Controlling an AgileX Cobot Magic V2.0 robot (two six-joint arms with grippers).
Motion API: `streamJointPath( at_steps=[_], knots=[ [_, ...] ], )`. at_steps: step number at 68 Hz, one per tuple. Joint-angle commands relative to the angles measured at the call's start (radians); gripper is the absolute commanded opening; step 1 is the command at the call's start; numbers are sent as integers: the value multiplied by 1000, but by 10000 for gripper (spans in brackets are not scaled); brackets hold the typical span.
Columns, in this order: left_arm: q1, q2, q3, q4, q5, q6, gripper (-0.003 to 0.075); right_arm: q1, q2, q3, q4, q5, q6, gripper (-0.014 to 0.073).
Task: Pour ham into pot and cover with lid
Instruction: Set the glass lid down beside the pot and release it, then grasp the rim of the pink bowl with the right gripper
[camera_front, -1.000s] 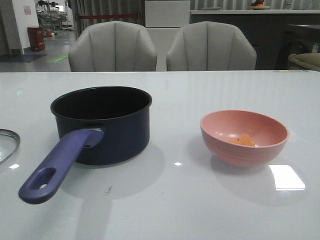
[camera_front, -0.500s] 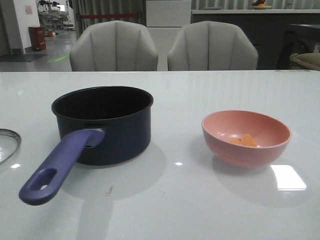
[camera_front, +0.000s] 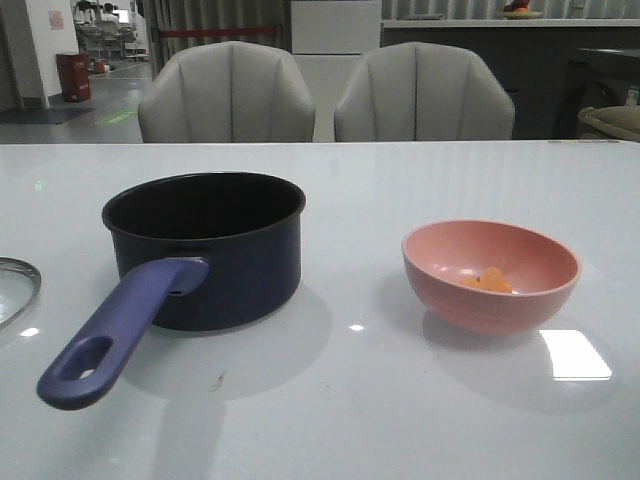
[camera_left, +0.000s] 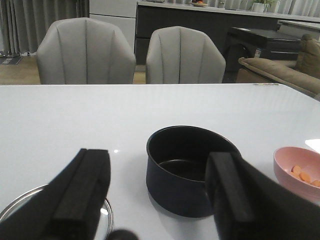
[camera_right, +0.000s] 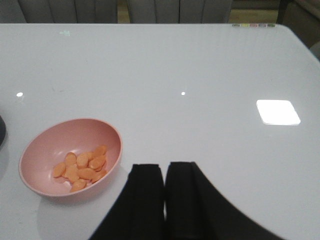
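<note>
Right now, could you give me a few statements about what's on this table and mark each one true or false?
1. The ham lies in the pink bowl. True.
2. The pot already holds ham. False: its inside shows only a bare dark bottom.
3. The lid covers the pot. False: it lies on the table beside it.
4. The left gripper has its fingers spread apart. True.
5. The right gripper grips the bowl. False: its fingers are together, clear of the bowl.

front view low over table (camera_front: 340, 420), wrist views nearer, all sharing bowl (camera_front: 490, 275)
</note>
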Motion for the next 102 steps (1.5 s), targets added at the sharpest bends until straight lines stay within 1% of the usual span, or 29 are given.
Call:
streamJointPath(
  at_steps=[1,2,3,4,5,11,16,25,42,51,61,64,68,71,72,73,74,75,78,83,86,93,102],
  knots=[
    [-10,11,-26,-4,-84,-1,455,-1,105,-67,34,-87,-6,236],
    [-10,11,-26,-4,-84,-1,455,-1,105,-67,34,-87,-6,236],
    [-10,11,-26,-4,-84,-1,455,1,137,-79,34,-86,-6,274],
    [-10,11,-26,-4,-84,-1,455,1,137,-79,34,-86,-6,274],
    [-10,11,-26,-4,-84,-1,455,6,170,-95,34,-87,-7,317],
    [-10,11,-26,-4,-84,-1,455,21,284,-140,36,-80,-7,430],
    [-10,11,-26,-4,-84,-1,455,41,372,-177,52,-79,-6,475],
    [-10,11,-26,-4,-84,-1,455,79,569,-255,84,-89,-6,470],
    [-10,11,-26,-4,-84,-1,455,82,932,-443,126,-71,-6,470],
    [-10,11,-26,-4,-84,-1,455,82,1076,-531,160,-43,-6,470],
    [-10,11,-26,-4,-84,-1,455,87,1180,-622,171,25,-6,470],
    [-10,11,-26,-4,-84,-1,455,90,1203,-645,172,42,-6,458],
    [-10,11,-26,-4,-84,-1,455,94,1227,-665,172,56,-6,407],
    [-10,11,-26,-4,-84,-1,455,94,1241,-675,173,55,-6,351],
    [-10,11,-26,-4,-84,-1,455,94,1248,-679,175,55,-6,320],
    [-10,11,-26,-4,-84,-1,455,94,1250,-680,179,55,-6,309],
    [-10,11,-26,-4,-84,-1,455,94,1254,-681,186,53,-6,278],
    [-10,11,-26,-4,-84,-1,455,94,1256,-682,190,53,-6,267],
    [-10,11,-26,-4,-84,-1,455,94,1262,-682,214,47,-6,190],
    [-10,11,-26,-4,-84,-1,455,94,1263,-682,224,32,-7,120],
    [-10,11,-26,-4,-84,-1,455,94,1263,-682,224,19,-7,136],
    [-10,11,-26,-4,-84,-1,455,94,1260,-683,238,-1,-5,135],
    [-10,11,-26,-4,-84,-1,455,97,1232,-740,250,47,-26,135]
  ],
)
